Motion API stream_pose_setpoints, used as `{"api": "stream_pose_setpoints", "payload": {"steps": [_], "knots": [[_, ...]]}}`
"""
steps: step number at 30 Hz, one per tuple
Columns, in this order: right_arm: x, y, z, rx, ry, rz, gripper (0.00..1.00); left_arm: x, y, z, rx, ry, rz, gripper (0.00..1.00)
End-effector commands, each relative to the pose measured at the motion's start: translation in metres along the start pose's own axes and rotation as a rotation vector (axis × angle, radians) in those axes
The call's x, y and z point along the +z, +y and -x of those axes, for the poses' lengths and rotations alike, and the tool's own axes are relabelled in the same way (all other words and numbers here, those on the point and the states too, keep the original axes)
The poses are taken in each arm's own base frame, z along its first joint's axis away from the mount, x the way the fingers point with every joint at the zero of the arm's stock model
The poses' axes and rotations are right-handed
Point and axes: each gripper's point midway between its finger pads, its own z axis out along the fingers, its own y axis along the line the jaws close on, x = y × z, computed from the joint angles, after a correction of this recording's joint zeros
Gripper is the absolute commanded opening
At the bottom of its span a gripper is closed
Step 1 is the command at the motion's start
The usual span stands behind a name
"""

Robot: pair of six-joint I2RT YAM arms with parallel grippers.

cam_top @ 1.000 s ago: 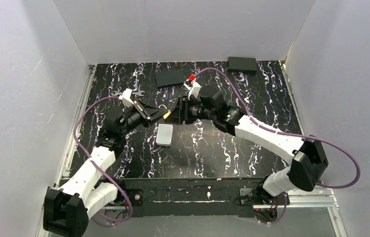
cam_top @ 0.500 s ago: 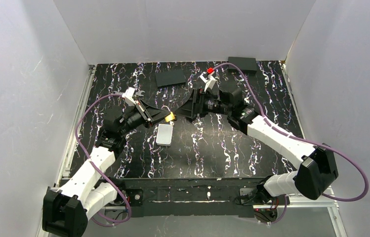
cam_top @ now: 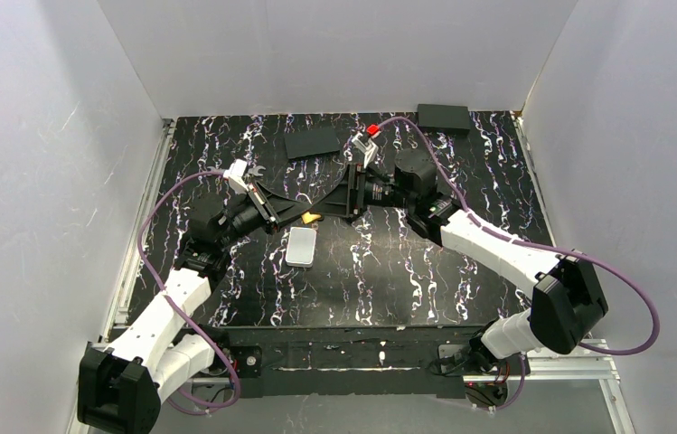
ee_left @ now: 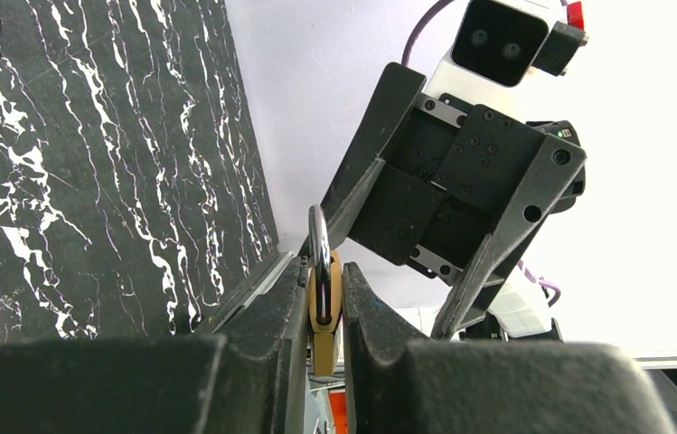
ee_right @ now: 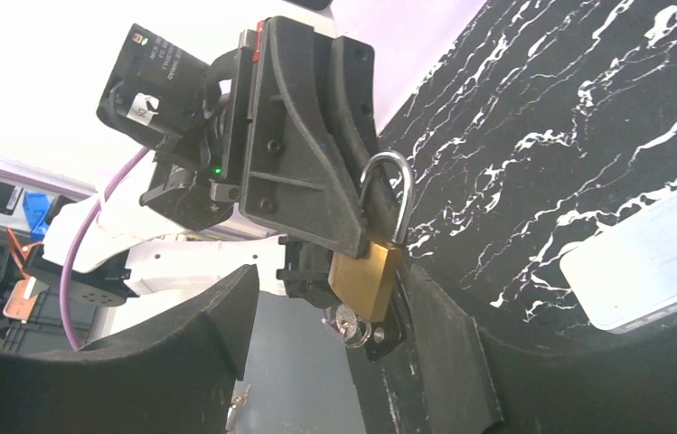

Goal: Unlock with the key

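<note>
Left gripper (ee_left: 324,282): my jaws are clamped on the two flat faces of the brass padlock (ee_right: 366,271) and hold it in the air above the table (cam_top: 425,271).
Right gripper (ee_right: 336,291): my fingers stand wide apart, one on each side of the padlock's lower end. They touch nothing and hold nothing.
Key (ee_right: 351,324): a small silvery stub protrudes from the underside of the padlock. I judge this to be the key seated in the keyway. Its blade is hidden, and its head is too small to describe with certainty.
Shackle (ee_right: 389,194): one leg enters the padlock body. The other is hidden behind my left finger, so I cannot tell whether it is released.
Handling: I expect the key to be light, rigid, thin and smooth, so it may slip or twist out between the pads.
Grip point: take the exposed head just below the padlock, with the pads flat on its two broad faces and the wrist axis in line with the keyway.
Caution: turning force passes into the padlock, so my left clamp must resist rotation.
</note>
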Motion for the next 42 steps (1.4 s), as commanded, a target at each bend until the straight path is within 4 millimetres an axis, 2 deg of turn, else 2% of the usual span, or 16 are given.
{"api": "stream_pose_setpoints", "payload": {"steps": [1, 6, 11, 16, 24, 27, 28, 29, 30, 31, 34, 35, 37, 42], "knots": [[0.004, 0.011, -0.003, -0.024, 0.002, 0.066, 0.69, -0.002, -0.036, 0.006, 0.071, -0.015, -0.094, 0.00], [0.007, 0.009, -0.006, -0.016, 0.009, 0.065, 0.67, -0.002, -0.037, 0.007, 0.073, -0.021, -0.098, 0.00], [0.010, 0.010, -0.008, -0.007, 0.017, 0.072, 0.53, -0.003, -0.038, 0.008, 0.074, -0.028, -0.100, 0.00], [0.014, 0.011, -0.010, -0.001, 0.025, 0.081, 0.45, -0.003, -0.040, 0.009, 0.078, -0.037, -0.106, 0.00], [0.020, 0.014, -0.014, 0.016, 0.027, 0.107, 0.42, -0.004, -0.037, 0.010, 0.074, -0.047, -0.102, 0.00], [0.024, 0.016, -0.016, 0.021, 0.033, 0.116, 0.25, -0.005, -0.034, 0.011, 0.073, -0.065, -0.095, 0.00], [0.024, 0.015, -0.016, 0.022, 0.030, 0.112, 0.13, -0.006, -0.030, 0.011, 0.073, -0.077, -0.088, 0.01], [0.024, 0.016, -0.017, 0.021, 0.029, 0.112, 0.04, -0.006, -0.028, 0.011, 0.074, -0.085, -0.085, 0.06], [0.023, 0.015, -0.017, 0.024, 0.030, 0.108, 0.01, -0.008, -0.025, 0.011, 0.081, -0.091, -0.080, 0.18], [0.023, 0.016, -0.018, 0.023, 0.032, 0.107, 0.01, -0.008, -0.024, 0.010, 0.086, -0.094, -0.079, 0.30], [0.021, 0.013, -0.020, -0.018, 0.057, 0.072, 0.01, -0.010, -0.014, 0.002, 0.102, -0.059, -0.056, 0.82], [0.020, 0.012, -0.020, -0.032, 0.064, 0.058, 0.01, -0.011, -0.012, 0.000, 0.104, -0.049, -0.050, 0.89], [0.014, 0.010, -0.023, -0.094, 0.100, 0.013, 0.01, -0.012, -0.005, -0.004, 0.105, -0.029, -0.024, 0.97], [0.007, 0.006, -0.026, -0.168, 0.145, -0.050, 0.01, -0.016, 0.002, -0.004, 0.121, -0.031, 0.038, 0.96]]}}
